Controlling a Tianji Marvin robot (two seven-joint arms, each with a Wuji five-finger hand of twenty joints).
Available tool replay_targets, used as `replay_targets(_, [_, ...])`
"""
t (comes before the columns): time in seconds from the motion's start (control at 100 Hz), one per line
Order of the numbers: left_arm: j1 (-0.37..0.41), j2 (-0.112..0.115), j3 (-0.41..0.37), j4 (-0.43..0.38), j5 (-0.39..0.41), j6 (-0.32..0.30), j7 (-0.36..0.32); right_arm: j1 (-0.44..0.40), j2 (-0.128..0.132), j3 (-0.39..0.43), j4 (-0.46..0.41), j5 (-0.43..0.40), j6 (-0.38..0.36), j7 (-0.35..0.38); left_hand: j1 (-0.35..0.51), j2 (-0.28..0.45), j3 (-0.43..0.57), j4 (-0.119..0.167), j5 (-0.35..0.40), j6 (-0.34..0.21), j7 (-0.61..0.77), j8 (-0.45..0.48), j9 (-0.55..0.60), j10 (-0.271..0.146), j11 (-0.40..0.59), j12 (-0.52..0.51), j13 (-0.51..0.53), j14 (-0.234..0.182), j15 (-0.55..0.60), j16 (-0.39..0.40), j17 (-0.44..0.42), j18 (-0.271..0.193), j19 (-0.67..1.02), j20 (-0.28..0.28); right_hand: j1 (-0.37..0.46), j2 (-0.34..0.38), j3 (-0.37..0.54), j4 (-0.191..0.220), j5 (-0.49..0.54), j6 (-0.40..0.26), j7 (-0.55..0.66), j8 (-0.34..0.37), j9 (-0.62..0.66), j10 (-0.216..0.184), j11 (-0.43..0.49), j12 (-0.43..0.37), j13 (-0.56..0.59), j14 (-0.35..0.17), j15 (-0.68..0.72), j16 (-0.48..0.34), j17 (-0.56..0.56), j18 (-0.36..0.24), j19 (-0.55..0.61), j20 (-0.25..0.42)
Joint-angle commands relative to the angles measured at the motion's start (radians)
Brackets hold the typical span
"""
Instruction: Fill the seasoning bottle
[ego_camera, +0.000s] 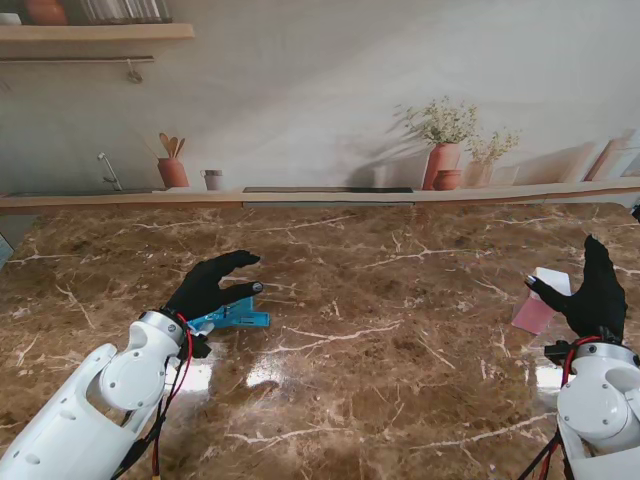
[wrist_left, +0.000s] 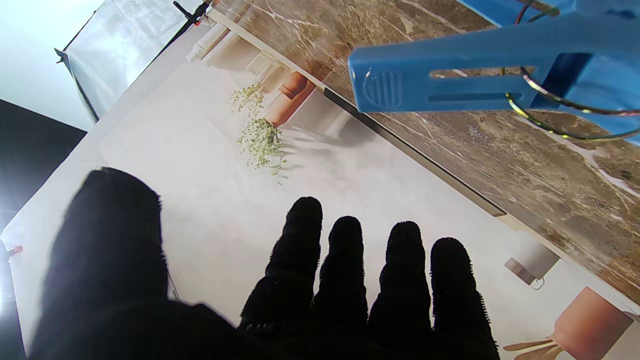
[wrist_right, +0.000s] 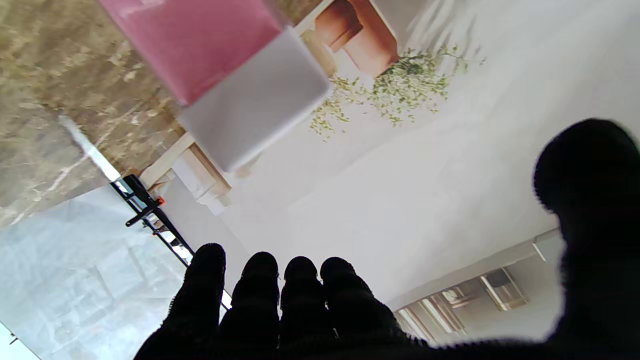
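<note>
Both hands hover spread and empty over the marble desk (ego_camera: 340, 300), the left hand (ego_camera: 208, 284) above a blue clip (ego_camera: 236, 319) on a packet, the right hand (ego_camera: 595, 290) beside the pink, white-capped seasoning bottle (ego_camera: 538, 303), seemingly poised to grasp.

the right hand (wrist_right: 350, 310) in its black glove holds nothing, fingers (wrist_right: 260, 290) straight, thumb apart. beyond them a pink container (wrist_right: 195, 45) with a white lid (wrist_right: 255, 120) on brown marble table (wrist_right: 50, 100).

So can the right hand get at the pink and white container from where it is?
Probably yes. The right hand is open right beside the pink and white container, fingers spread, with nothing visible between them.
</note>
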Motion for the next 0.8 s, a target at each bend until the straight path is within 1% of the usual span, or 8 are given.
replay_targets(0.0, [0.0, 0.002, 0.002, 0.01, -0.006, 0.003, -0.004, -0.002, -0.001, 0.009, 0.036, -0.001, 0.012, 0.032, -0.003, 0.037, -0.035, 0.019, 0.01, 0.005, -0.016, 0.011, -0.037, -0.002, 0.002, -0.009, -0.029, -0.045, -0.014, -0.014, -0.016, -0.048, -0.013, -0.008, -0.014, 0.002, -0.015, -0.037, -0.004, 0.023, -0.008, 0.0, -0.019, 0.001, 0.005, 0.007, -0.019, -0.005, 0.002, -0.024, 0.001, -0.039, -0.016, 0.025])
replay_targets(0.09, [-0.002, 0.0, 0.004, 0.014, -0.008, 0.001, 0.002, 0.002, 0.0, 0.021, 0.058, 0.057, 0.0, 0.079, -0.001, 0.034, -0.035, 0.019, 0.013, 0.003, -0.015, 0.012, -0.038, -0.005, 0.003, -0.009, -0.031, -0.048, -0.015, -0.015, -0.015, -0.047, -0.012, -0.008, -0.006, 0.001, -0.015, -0.039, -0.002, 0.023, 0.001, 0.008, -0.011, 0.002, 0.019, 0.012, -0.002, -0.001, 0.008, -0.023, 0.013, -0.033, -0.01, 0.029])
replay_targets(0.18, [-0.002, 0.001, 0.005, 0.012, -0.006, -0.001, 0.002, 0.007, 0.002, 0.031, 0.081, 0.112, -0.011, 0.126, -0.002, 0.034, -0.035, 0.019, 0.013, 0.001, -0.014, 0.012, -0.038, -0.006, 0.004, -0.009, -0.031, -0.052, -0.015, -0.015, -0.016, -0.05, -0.013, -0.008, 0.019, 0.006, -0.034, -0.045, -0.009, 0.016, 0.019, 0.044, -0.01, 0.003, 0.045, 0.012, 0.011, 0.003, 0.012, -0.025, 0.021, -0.027, -0.002, 0.036])
replay_targets(0.2, [-0.002, 0.001, 0.005, 0.011, -0.005, -0.001, 0.001, 0.008, 0.002, 0.033, 0.085, 0.122, -0.011, 0.135, -0.002, 0.033, -0.035, 0.019, 0.012, 0.001, -0.014, 0.012, -0.038, -0.007, 0.004, -0.009, -0.032, -0.051, -0.015, -0.015, -0.016, -0.05, -0.013, -0.008, 0.03, 0.009, -0.049, -0.038, -0.015, 0.016, 0.012, 0.113, -0.011, 0.002, 0.057, -0.003, 0.012, 0.004, 0.013, -0.025, 0.022, -0.027, -0.003, 0.04])
replay_targets(0.23, [-0.001, 0.001, 0.005, 0.009, -0.004, -0.002, 0.001, 0.009, 0.003, 0.036, 0.091, 0.136, -0.01, 0.149, -0.002, 0.033, -0.036, 0.019, 0.013, 0.0, -0.013, 0.012, -0.039, -0.007, 0.004, -0.009, -0.033, -0.051, -0.016, -0.016, -0.017, -0.05, -0.013, -0.008, 0.039, 0.009, -0.052, -0.038, -0.016, 0.016, 0.01, 0.134, -0.011, 0.002, 0.061, -0.007, 0.014, 0.005, 0.013, -0.025, 0.023, -0.026, -0.002, 0.041])
replay_targets(0.4, [0.002, 0.001, 0.003, 0.001, -0.006, -0.002, 0.002, 0.011, 0.001, 0.049, 0.124, 0.224, -0.026, 0.198, -0.002, 0.033, -0.035, 0.019, 0.015, -0.003, -0.011, 0.013, -0.038, -0.007, 0.004, -0.009, -0.032, -0.055, -0.016, -0.016, -0.02, -0.05, -0.016, -0.009, 0.092, 0.015, -0.077, -0.053, -0.018, 0.016, 0.004, 0.143, -0.004, 0.001, 0.072, -0.004, 0.03, 0.001, 0.017, -0.022, 0.037, -0.018, 0.013, 0.053])
replay_targets(0.63, [0.001, 0.0, 0.006, -0.004, -0.005, -0.005, 0.003, 0.008, 0.003, 0.057, 0.16, 0.267, -0.041, 0.236, -0.001, 0.03, -0.035, 0.019, 0.017, -0.007, -0.008, 0.015, -0.037, -0.01, 0.005, -0.009, -0.031, -0.054, -0.016, -0.016, -0.02, -0.049, -0.017, -0.01, 0.14, 0.018, -0.108, -0.058, -0.016, -0.009, 0.005, 0.148, 0.041, -0.02, 0.089, -0.002, 0.061, 0.003, 0.027, -0.01, 0.049, 0.025, 0.054, 0.091])
replay_targets(0.79, [0.0, 0.0, 0.012, -0.007, -0.005, -0.001, 0.005, 0.023, 0.006, 0.052, 0.193, 0.285, -0.048, 0.262, 0.0, 0.03, -0.034, 0.019, 0.029, -0.012, 0.0, 0.019, -0.034, -0.013, 0.006, -0.009, -0.028, -0.054, -0.015, -0.015, -0.015, -0.049, -0.014, -0.009, 0.243, -0.003, -0.131, -0.062, -0.019, -0.01, 0.011, 0.166, 0.088, -0.036, 0.105, 0.013, 0.075, -0.011, 0.024, -0.007, 0.049, 0.017, 0.06, 0.11])
